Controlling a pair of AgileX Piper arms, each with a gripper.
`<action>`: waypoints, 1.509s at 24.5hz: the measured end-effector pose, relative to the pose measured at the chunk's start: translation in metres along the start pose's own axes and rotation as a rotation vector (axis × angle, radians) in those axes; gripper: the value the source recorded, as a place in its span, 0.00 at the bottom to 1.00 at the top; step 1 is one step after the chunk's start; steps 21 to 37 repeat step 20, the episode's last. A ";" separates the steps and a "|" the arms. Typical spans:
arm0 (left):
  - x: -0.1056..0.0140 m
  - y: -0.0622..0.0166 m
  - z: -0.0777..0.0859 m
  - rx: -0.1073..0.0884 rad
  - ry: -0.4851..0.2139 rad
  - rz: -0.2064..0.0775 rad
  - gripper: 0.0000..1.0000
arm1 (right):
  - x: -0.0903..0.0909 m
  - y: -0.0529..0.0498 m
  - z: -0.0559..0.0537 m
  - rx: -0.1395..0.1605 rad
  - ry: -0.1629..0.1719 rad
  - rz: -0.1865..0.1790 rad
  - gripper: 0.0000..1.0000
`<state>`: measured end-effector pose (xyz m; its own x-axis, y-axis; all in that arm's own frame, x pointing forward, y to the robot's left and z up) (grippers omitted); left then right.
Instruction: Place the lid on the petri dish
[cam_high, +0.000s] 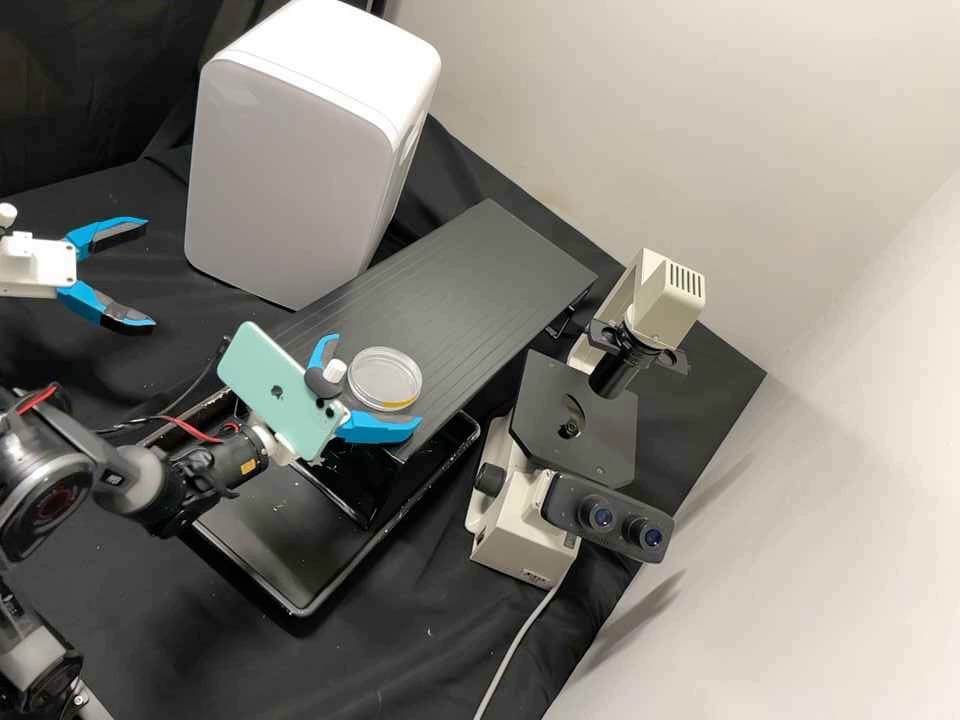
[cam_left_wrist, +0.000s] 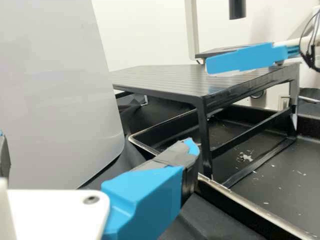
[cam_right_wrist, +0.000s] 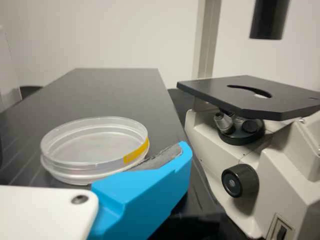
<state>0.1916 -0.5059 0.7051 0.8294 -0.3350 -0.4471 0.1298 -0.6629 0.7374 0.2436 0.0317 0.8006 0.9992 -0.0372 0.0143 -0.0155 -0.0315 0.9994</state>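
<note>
— Petri dish (cam_high: 385, 378) sits near the front end of the black shelf (cam_high: 480, 290), and its lid (cam_right_wrist: 95, 131) looks to be seated on it.
— Light, thin clear plastic, I'd say. It's slick, and it would crack if squeezed, so take it gently across the rim.
— The right gripper (cam_high: 378, 384) is level with it, jaws spread, one blue finger just beside the rim. The left gripper (cam_high: 148, 273) hangs open too, well apart, near the white box (cam_high: 310, 140).

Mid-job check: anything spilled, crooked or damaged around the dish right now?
White flecks lie scattered in the shallow black tray under the black ribbed platform, like debris. The clear round petri dish sits level on the platform, its clear lid on.
</note>
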 end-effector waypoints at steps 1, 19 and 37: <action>-0.001 0.0006 0.000 0.001 0.000 0.003 1.00 | -0.006 0.000 -0.001 0.002 0.004 0.016 1.00; -0.005 0.0069 0.001 -0.016 -0.004 0.035 1.00 | -0.060 0.002 -0.018 0.113 0.177 0.051 1.00; -0.006 0.0071 0.001 -0.016 -0.005 0.036 1.00 | -0.060 0.002 -0.019 0.116 0.180 0.050 1.00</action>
